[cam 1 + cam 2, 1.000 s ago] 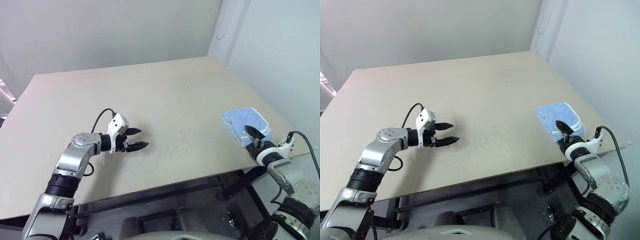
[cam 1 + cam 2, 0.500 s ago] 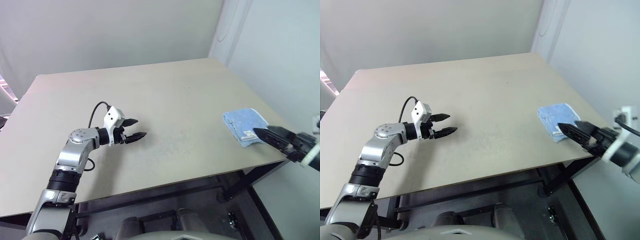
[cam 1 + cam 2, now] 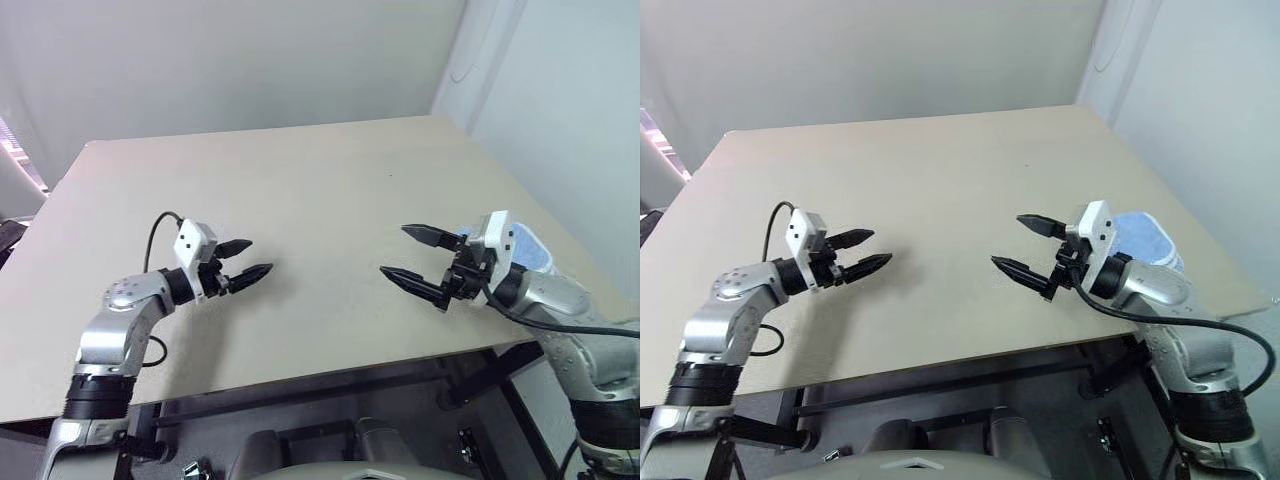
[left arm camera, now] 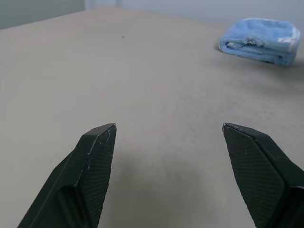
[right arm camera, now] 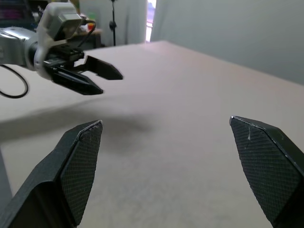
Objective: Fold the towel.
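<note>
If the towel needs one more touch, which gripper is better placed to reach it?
The right one, probably. The right gripper is open and hovers just beside the folded towel near the table's right edge. The left gripper, also open, hangs far across the table.

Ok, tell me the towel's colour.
Light blue, with pale trim along its edges; the towel shows best in the left wrist view.

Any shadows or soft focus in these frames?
Left eye view: soft shadow on the table under the left claw. Left wrist view: own fingers sharp, towel farther off slightly soft. Right wrist view: left claw casts a faint shadow.
</note>
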Available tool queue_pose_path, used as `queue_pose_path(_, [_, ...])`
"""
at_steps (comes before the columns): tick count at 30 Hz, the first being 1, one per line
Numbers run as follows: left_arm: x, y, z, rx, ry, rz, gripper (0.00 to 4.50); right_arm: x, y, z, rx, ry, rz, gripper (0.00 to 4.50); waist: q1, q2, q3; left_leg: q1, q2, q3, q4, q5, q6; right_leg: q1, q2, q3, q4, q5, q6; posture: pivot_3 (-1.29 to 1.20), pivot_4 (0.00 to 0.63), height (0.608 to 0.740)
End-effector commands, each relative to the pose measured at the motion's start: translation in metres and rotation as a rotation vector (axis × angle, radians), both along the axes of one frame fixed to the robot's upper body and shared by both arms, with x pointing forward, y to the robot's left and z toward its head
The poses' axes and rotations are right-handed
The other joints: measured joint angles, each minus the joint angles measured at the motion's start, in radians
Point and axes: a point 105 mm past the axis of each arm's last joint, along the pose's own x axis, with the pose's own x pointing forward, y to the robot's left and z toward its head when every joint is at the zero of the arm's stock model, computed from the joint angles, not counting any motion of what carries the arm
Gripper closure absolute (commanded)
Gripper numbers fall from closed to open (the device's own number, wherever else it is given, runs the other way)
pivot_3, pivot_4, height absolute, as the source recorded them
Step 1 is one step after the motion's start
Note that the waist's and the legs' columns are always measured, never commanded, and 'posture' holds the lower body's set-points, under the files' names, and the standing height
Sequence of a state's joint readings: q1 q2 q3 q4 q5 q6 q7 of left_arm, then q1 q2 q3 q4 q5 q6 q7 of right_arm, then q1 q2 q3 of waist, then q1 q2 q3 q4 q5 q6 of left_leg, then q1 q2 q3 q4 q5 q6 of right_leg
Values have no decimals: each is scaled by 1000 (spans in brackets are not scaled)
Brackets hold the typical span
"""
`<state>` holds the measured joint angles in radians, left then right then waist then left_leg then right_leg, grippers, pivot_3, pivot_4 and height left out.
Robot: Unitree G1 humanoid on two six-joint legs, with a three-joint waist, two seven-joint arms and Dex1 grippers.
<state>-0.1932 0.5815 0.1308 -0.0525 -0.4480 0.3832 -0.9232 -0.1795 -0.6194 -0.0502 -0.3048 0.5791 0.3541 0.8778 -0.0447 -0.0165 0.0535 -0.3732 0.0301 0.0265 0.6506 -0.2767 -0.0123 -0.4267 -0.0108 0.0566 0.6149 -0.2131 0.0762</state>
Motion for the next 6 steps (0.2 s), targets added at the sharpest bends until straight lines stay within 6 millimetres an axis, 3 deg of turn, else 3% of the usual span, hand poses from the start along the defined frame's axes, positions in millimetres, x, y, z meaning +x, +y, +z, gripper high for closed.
queue_pose_path(1, [-9, 9, 12, 6, -44, 20, 690, 0, 4, -2, -25, -32, 78, 16, 0, 0, 0, 0, 0, 0, 0, 0, 0, 0, 0, 0, 0, 0, 0, 0, 0, 729])
queue_pose_path(3, [-15, 12, 9, 17, -32, 31, 690, 0, 3, -9, -55, -7, 114, 16, 0, 0, 0, 0, 0, 0, 0, 0, 0, 1, 0, 0, 0, 0, 0, 0, 0, 729])
queue_pose_path(6, [-20, 14, 10, 21, -27, 32, 690, 4, 5, -5, -31, -12, 130, 16, 1, 0, 0, 0, 0, 0, 0, 0, 0, 0, 0, 0, 1, 0, 0, 0, 0, 729])
